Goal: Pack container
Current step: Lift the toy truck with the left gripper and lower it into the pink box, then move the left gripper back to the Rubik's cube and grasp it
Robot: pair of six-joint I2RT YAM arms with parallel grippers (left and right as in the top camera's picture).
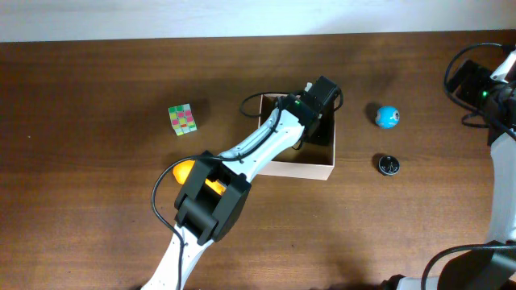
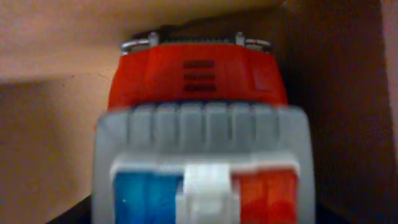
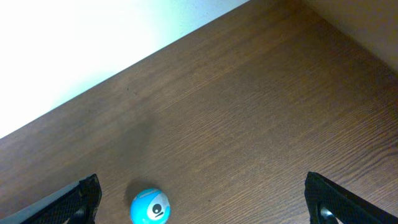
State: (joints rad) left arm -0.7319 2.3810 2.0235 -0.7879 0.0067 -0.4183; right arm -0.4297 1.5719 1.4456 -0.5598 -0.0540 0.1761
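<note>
The container (image 1: 302, 169) is a white box, tan inside, at the table's middle. My left gripper (image 1: 321, 98) reaches down into its far right corner. In the left wrist view a red and grey toy truck (image 2: 199, 124) with a blue, white and red light bar fills the frame against the box's tan inner wall (image 2: 43, 137). It sits right at the jaws and hides my fingers. My right gripper (image 1: 463, 80) is open and empty at the far right. Its fingers (image 3: 202, 186) are spread above the table near a blue ball (image 3: 149, 208).
The blue ball (image 1: 387, 117) and a small black round object (image 1: 389, 164) lie right of the box. A pink and green puzzle cube (image 1: 183, 119) lies to its left. An orange object (image 1: 187, 171) is partly hidden under the left arm.
</note>
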